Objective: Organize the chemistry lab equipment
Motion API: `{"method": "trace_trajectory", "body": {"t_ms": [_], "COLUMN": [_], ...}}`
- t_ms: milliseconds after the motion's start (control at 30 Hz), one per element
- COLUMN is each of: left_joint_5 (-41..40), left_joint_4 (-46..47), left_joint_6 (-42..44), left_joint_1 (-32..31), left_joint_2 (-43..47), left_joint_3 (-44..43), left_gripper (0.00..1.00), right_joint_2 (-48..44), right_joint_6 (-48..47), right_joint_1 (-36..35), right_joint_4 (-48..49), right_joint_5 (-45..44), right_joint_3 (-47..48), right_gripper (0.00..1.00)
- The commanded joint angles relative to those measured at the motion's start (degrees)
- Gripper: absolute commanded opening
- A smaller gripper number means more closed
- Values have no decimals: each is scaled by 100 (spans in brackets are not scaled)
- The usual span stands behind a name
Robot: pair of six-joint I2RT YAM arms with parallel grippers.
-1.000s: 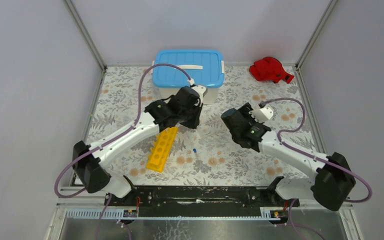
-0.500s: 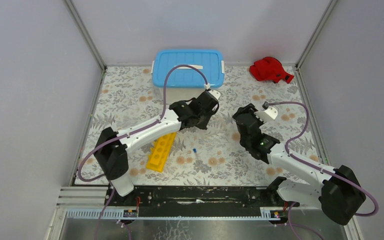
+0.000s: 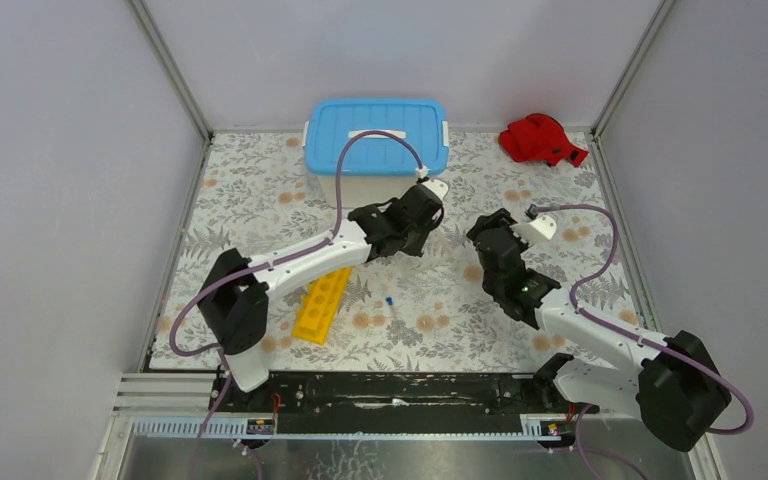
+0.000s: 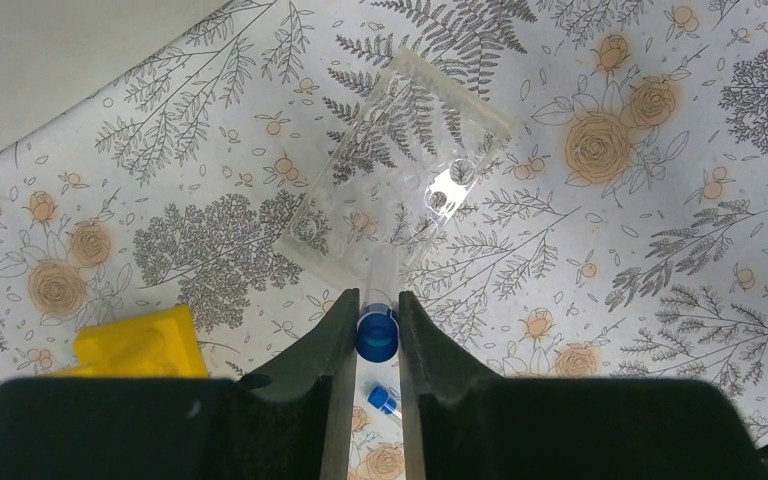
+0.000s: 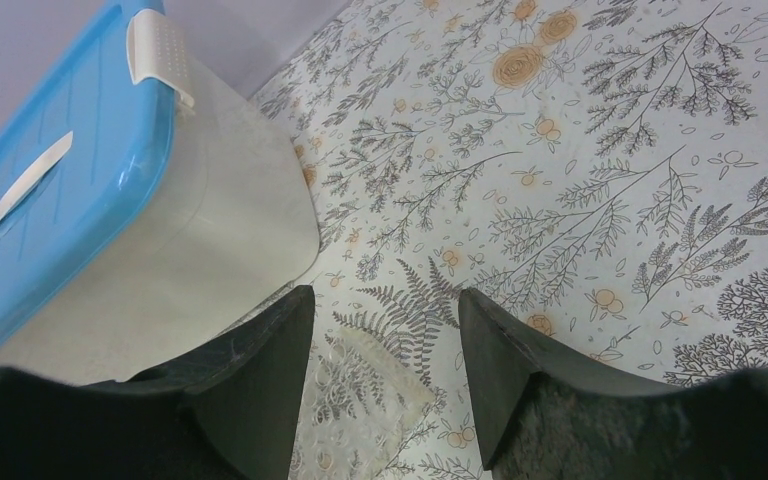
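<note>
The top camera is looking down over the whole table (image 3: 260, 200). Both wrist cameras are peering closely downward, sharing a clear tray (image 4: 396, 175).

There are two small blue-capped tubes (image 4: 377, 335): one is pinched in the left gripper (image 4: 376, 298) over the middle of the tabletop (image 3: 250, 200), and the other tube (image 4: 384, 400) lies loose just nearer. One yellow test-tube rack (image 3: 322, 303) lies at the near left and one clear plastic tray (image 4: 395, 175) with round wells in the middle. One white tub (image 5: 190, 250) with one blue lid (image 3: 377, 135) stands at the far middle, and one red cloth (image 3: 541, 139) is in the far right corner. Two robot arms reach in, the left arm (image 3: 295, 262) and the right arm (image 3: 585, 325).
</note>
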State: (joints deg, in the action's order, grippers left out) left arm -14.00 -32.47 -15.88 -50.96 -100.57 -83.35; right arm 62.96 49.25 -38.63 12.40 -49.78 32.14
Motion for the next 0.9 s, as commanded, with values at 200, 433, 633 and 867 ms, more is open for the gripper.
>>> {"method": "trace_trajectory", "body": {"t_ms": [200, 433, 633, 867], "left_joint_5": [-153, -239, -271, -287], "left_joint_4": [644, 826, 918, 918], "left_joint_6": [32, 26, 23, 32], "left_joint_1": [-29, -21, -20, -24], "left_joint_2": [-250, -285, -336, -392], "left_joint_3": [313, 450, 503, 530], "left_gripper": [0, 0, 0, 0], "right_joint_2": [-114, -103, -117, -101], "right_joint_6": [-91, -94, -100, -66], "right_joint_1": [124, 168, 217, 256], "right_joint_4": [323, 363, 377, 402], "right_joint_5": [82, 161, 215, 277], "right_joint_3": [-102, -168, -210, -243], "right_gripper": [62, 62, 62, 62]}}
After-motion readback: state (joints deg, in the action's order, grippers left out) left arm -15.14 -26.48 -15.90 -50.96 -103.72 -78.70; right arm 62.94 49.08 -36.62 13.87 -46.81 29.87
